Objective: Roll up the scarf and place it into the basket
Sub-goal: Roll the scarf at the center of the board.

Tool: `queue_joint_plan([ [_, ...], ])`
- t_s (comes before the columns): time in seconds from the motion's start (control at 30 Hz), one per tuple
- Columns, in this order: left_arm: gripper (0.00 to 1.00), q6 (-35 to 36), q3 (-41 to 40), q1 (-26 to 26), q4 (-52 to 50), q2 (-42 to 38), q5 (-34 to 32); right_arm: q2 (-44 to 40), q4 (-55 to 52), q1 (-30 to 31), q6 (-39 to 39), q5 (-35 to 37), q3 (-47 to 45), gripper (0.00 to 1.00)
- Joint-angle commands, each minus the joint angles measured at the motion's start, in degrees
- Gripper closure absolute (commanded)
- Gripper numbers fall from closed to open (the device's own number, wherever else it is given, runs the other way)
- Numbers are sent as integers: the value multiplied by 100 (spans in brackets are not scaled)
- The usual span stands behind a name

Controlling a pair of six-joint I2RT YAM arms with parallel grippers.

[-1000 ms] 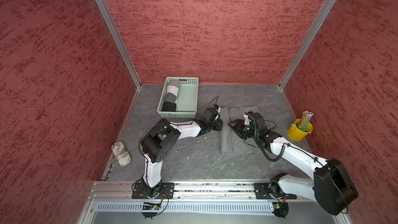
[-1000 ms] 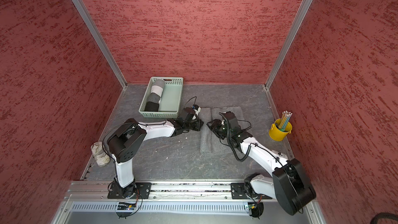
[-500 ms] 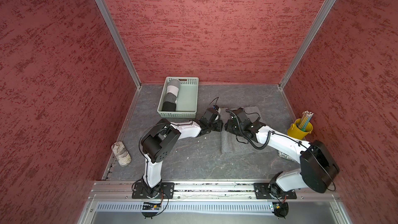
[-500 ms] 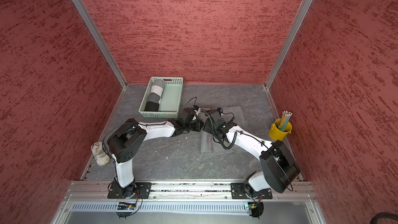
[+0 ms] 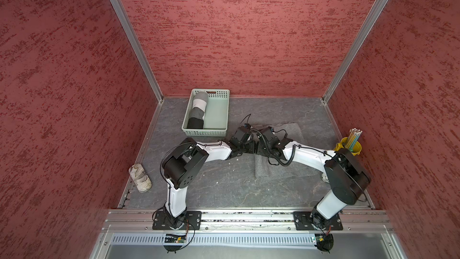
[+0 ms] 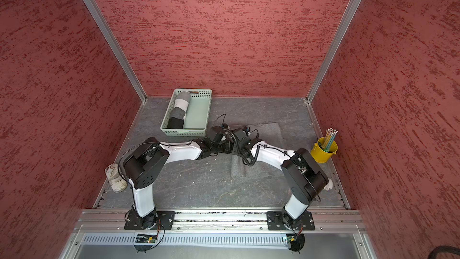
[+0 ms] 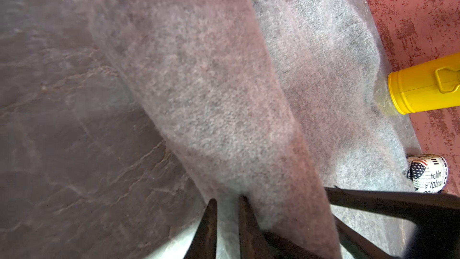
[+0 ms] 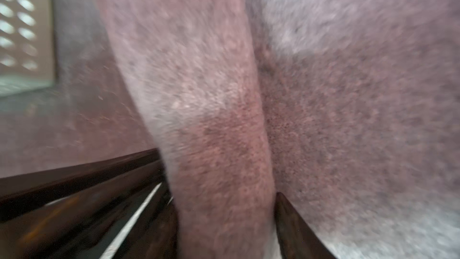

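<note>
Basket (image 5: 206, 133) at the back wall holds a banded roll (image 5: 198, 109) along one long side in both top views. Bucket (image 6: 323, 153) at the right wall holds pencils (image 6: 329, 138). Scarf (image 5: 261, 170) lies partly rolled on the floor near the basket, outside it, with the left gripper (image 5: 249, 148) and right gripper (image 5: 261, 149) meeting over it.

Left wrist: the fingers (image 7: 209, 220) are nearly together, pinching the scarf's (image 7: 199, 83) rolled end, with the bucket (image 7: 428, 86) beyond.

Right wrist: the fingers (image 8: 288, 220) straddle but do not yet clamp the roll of scarf (image 8: 199, 96), and the basket wall (image 8: 22, 21) is near.
</note>
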Motion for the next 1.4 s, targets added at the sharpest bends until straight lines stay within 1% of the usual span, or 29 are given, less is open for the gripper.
queue_joint_plan([
  [0.0,79,-106,-135,68,50,-317,-34,142,33,12,-128,183,78,45],
  [0.07,77,-189,-259,88,-36,-500,-91,142,149,-22,-138,124,31,53],
  [0.1,72,-241,-367,90,-78,-625,-127,114,305,-84,-126,-24,-43,57],
  [0.13,65,-270,-496,90,-97,-777,-146,85,537,-171,-84,-234,-160,62],
  [0.17,60,-323,-612,83,-131,-909,-155,49,794,-260,-27,-442,-289,66],
  [0.23,47,-477,-893,58,-191,-1228,-127,-43,1569,-499,216,-973,-652,76],
  [0.3,37,-560,-1135,-25,-230,-1467,-31,-86,2346,-658,518,-1426,-928,86],
  [0.33,31,-579,-1213,-72,-295,-1576,-4,-76,2666,-692,676,-1582,-989,89],
  [0.4,22,-577,-1297,-170,-445,-1727,-1,1,3110,-693,901,-1799,-965,90],
  [0.47,16,-553,-1363,-255,-509,-1834,67,92,3609,-693,1198,-1969,-962,90],
  [0.53,14,-508,-1377,-357,-587,-1874,70,225,3958,-697,1433,-2086,-906,91],
  [0.7,13,-406,-1262,-539,-723,-1653,-151,567,4696,-684,1937,-2224,-848,93],
  [0.77,14,-344,-1170,-628,-805,-1506,-360,603,4893,-684,2077,-2207,-883,94],
  [0.8,16,-335,-1105,-664,-897,-1414,-496,618,4933,-684,2107,-2194,-883,94],
  [0.83,20,-348,-1057,-682,-988,-1343,-637,610,4934,-684,2126,-2174,-881,94],
  [0.93,45,-447,-1017,-700,-1136,-1182,-1106,555,4893,-684,2143,-2112,-935,93],
  [0.97,57,-455,-1019,-713,-1131,-1142,-1306,535,4853,-684,2138,-2110,-946,92],
  [1.0,69,-425,-1026,-739,-1070,-1090,-1494,530,4802,-684,2118,-2106,-946,89],
  [1.03,79,-405,-995,-751,-1062,-1038,-1632,516,4722,-684,2090,-2110,-928,84],
  [1.07,89,-368,-938,-776,-1078,-976,-1791,485,4535,-691,2015,-2083,-885,75],
  [1.1,96,-333,-881,-807,-1137,-927,-1975,425,4236,-693,1887,-1996,-793,67],
  [1.13,99,-310,-823,-834,-1204,-907,-2115,345,3897,-708,1707,-1884,-668,62],
  [1.23,100,-170,-729,-898,-1288,-923,-2310,67,2386,-754,1006,-1201,-50,50],
  [1.27,100,-107,-710,-932,-1306,-916,-2332,-7,1945,-763,790,-875,144,46],
  [1.37,100,-38,-592,-1021,-1430,-843,-2413,-93,1034,-772,306,-193,750,42],
])
